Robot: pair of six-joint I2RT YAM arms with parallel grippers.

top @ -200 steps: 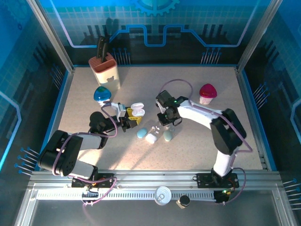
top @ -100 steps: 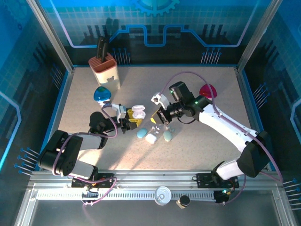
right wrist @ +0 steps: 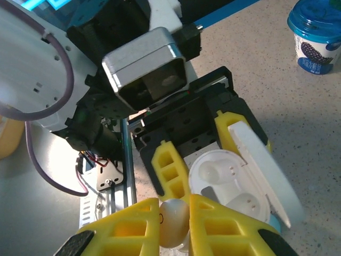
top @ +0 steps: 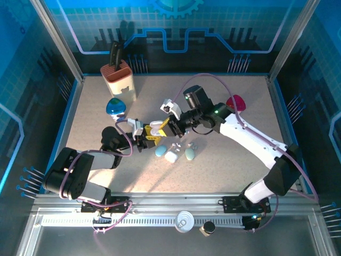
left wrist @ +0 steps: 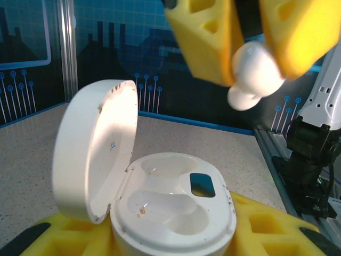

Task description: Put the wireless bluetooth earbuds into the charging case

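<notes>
The white charging case (left wrist: 173,213) stands open with its lid (left wrist: 93,144) tilted back and both wells empty. My left gripper (left wrist: 170,237) is shut on its base, yellow pads on either side. In the top view the case (top: 156,126) sits left of centre, with the left gripper (top: 146,137) just beside it. My right gripper (right wrist: 175,216) is shut on a small glossy white earbud (right wrist: 173,223). It hovers just above the case (right wrist: 229,186), near its edge. From the left wrist the earbud (left wrist: 254,74) hangs above and to the right of the wells.
Three pastel pebble cases lie near the middle: blue (top: 160,152), white (top: 171,156), green (top: 189,154). A knife block (top: 118,77) and a blue cup (top: 115,106) stand at the back left. A pink cup (top: 236,103) stands at the back right, behind the right arm.
The right arm has swung left from the pebble cases, carrying the earbud over the open case. The left arm and the case have stayed put.
</notes>
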